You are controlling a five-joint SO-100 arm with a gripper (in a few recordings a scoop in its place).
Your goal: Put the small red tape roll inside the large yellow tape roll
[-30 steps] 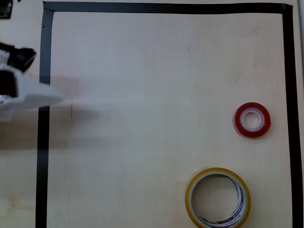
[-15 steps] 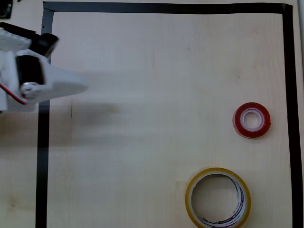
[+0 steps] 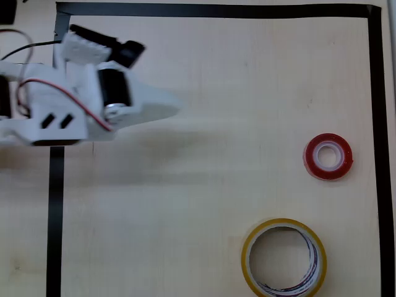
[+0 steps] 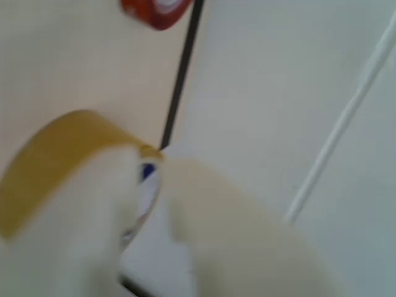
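Two rolls are seen in the overhead view: the small red tape roll (image 3: 328, 156) lies flat near the right border, and the large yellow tape roll (image 3: 283, 257) lies apart below it. The red one is judged light, stiff and glossy, best pinched across its wall, one finger in the hole. The gripper (image 3: 167, 106) hangs well apart at the left, touching nothing; its opening cannot be told.

In the wrist view, blurred fingers (image 4: 247, 235) show, nothing held.
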